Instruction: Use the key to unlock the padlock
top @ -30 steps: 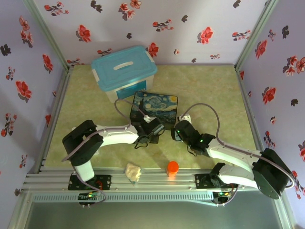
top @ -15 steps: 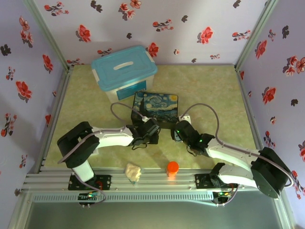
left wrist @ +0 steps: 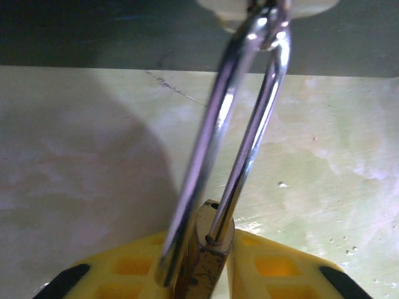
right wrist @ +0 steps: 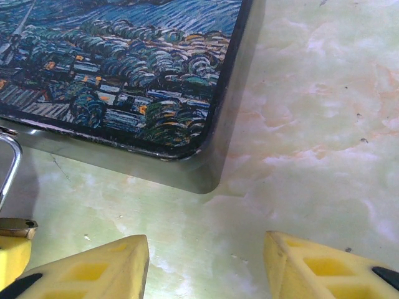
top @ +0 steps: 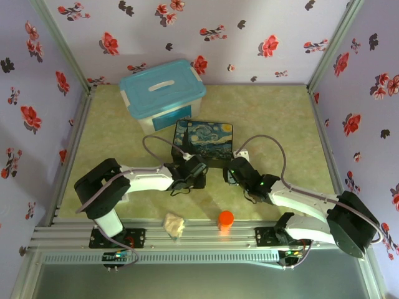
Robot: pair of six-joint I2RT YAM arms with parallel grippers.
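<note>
The padlock [left wrist: 204, 252] hangs at the middle of the near edge of the starry tin box [top: 204, 137]. Its brass body is wedged between the yellow fingers [left wrist: 128, 268] of the left gripper [left wrist: 209, 280], whose jaws press on it from both sides. The left wrist camera gives the close detail: the bright shackle [left wrist: 215, 143] rises as a long narrow loop, one leg seated in a hole in the body's top. It passes through a pale tab [left wrist: 262, 6], probably the box's hasp, though that part is blurred and cropped. The right wrist camera catches the same lock from the side at its left edge, with a curve of shackle above the brass top [right wrist: 15, 227], and also the box's rounded corner and painted lid. There the right gripper [right wrist: 206, 255] has its jaws apart over bare table [right wrist: 312, 124], near that corner. From above, both arms reach low and bend inward. The left gripper [top: 190, 171] sits against the box front and the right gripper [top: 232, 169] faces it, a little apart. An orange cap [top: 225, 218] and a crumpled pale lump [top: 174, 224] lie by the near rail. A blue-lidded container [top: 162, 93] stands just behind the box.
</note>
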